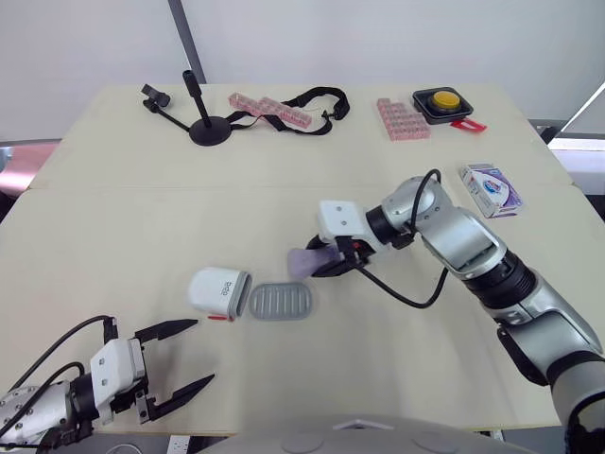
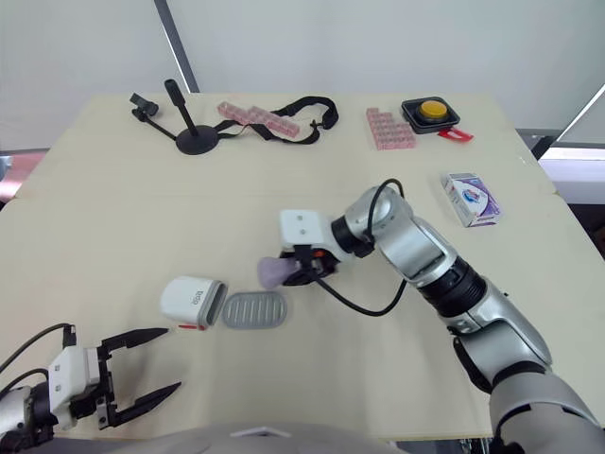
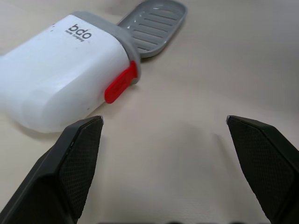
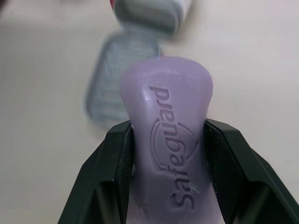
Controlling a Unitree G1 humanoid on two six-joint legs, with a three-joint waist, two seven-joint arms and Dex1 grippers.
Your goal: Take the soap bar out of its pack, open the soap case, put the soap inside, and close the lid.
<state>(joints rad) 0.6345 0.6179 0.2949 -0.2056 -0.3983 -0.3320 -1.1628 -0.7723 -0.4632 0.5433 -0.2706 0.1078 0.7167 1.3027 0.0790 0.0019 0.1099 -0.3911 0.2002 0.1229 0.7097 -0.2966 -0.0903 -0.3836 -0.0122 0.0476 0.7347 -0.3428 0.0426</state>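
My right gripper (image 1: pixel 319 261) is shut on the purple soap bar (image 1: pixel 304 262), holding it just above the table, a little right of the soap case. In the right wrist view the soap bar (image 4: pixel 170 140) sits squeezed between the two fingers (image 4: pixel 117 163). The soap case lies open: its white body (image 1: pixel 217 289) rests on its side, with the grey ribbed lid (image 1: pixel 281 302) flat beside it. A red latch (image 3: pixel 120 87) shows on the case. My left gripper (image 1: pixel 180 359) stands open near the table's front edge, below the case. The empty soap pack (image 1: pixel 490 189) lies at the right.
At the back of the table stand a black stand (image 1: pixel 202 121), a black strap (image 1: pixel 307 106), pink blocks (image 1: pixel 404 119) and a yellow button in a black holder (image 1: pixel 442 102). The right arm's cable (image 1: pixel 406 295) loops over the table's middle.
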